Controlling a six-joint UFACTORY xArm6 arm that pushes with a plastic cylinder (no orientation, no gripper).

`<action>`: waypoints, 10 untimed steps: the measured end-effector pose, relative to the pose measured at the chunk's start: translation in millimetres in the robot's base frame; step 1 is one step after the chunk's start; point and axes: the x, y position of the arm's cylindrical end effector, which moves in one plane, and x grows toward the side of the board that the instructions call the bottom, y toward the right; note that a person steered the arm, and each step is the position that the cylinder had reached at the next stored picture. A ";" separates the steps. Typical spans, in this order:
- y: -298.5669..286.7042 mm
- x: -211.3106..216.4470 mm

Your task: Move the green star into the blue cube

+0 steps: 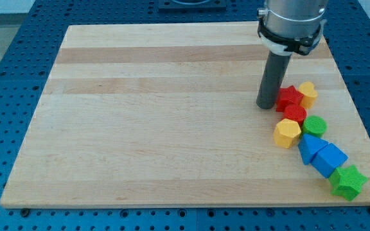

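The green star (348,182) lies near the board's bottom right corner. It touches the lower right side of the blue cube (329,158). A blue triangular block (308,147) sits against the cube's left. My tip (266,105) stands well up and to the left of them, right beside the left edge of the red star (290,97).
A chain of blocks runs down the view's right: a yellow block (308,94), a red block (295,114), a green cylinder (314,125), a yellow hexagon (287,133). The wooden board (159,115) rests on a blue pegged table; its right edge is close to the blocks.
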 end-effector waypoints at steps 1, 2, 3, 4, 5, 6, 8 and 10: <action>-5.6 0.9; -6.9 0.6; -6.9 -14.6; -4.8 -66.9; 51.7 -89.4; 133.7 -83.8; 191.9 126.4; 183.9 173.7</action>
